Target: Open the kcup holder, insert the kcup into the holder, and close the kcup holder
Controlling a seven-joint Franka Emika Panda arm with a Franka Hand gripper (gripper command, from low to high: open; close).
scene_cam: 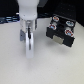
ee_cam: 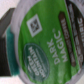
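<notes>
The jaws (scene_cam: 28, 36) hang over the white worktop (scene_cam: 45, 65), closed around the kcup (ee_cam: 42, 42), its green lid filling the wrist view. The black kcup holder (scene_cam: 61, 31) sits well apart, red-topped pods (scene_cam: 55, 22) on top.

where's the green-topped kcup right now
The small white, green-topped kcup fills the wrist view, right at the hand, which hangs over the white table to the exterior view's left of the black kcup holder.

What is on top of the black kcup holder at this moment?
Several pods with red-and-white tops sit on top of the kcup holder in the exterior view. Whether anything lies inside it cannot be seen. The green-topped kcup is not there; it is at the gripper.
</notes>
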